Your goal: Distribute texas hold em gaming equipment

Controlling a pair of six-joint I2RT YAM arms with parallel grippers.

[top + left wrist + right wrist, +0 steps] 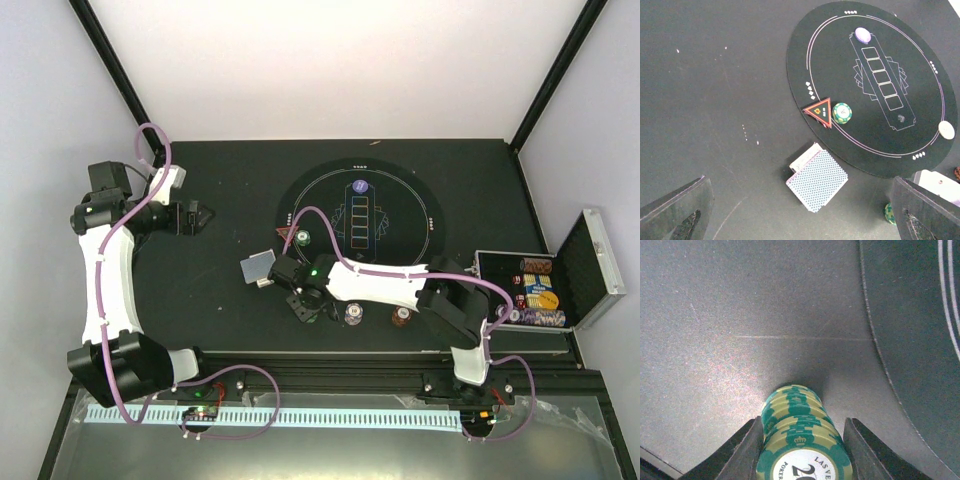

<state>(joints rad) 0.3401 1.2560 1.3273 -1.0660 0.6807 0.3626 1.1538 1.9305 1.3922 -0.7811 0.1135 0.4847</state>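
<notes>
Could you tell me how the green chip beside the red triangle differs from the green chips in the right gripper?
The lone green chip lies on the round mat, ungripped; the green chip stack sits off the mat, held by the right gripper. The chip is low, the stack several chips tall. Both share green-and-cream edges.

Table [740, 315]: dark, matt, fine-grained, faint scratches. Mat [832, 60]: black, smooth, matt, thin printed lines. Chips [802, 440]: green-cream, plastic look, slight sheen, moulded edge marks. Cards [817, 180]: paper-like, printed patterned backs. Case [597, 265]: silvery metal, dull shine.
</notes>
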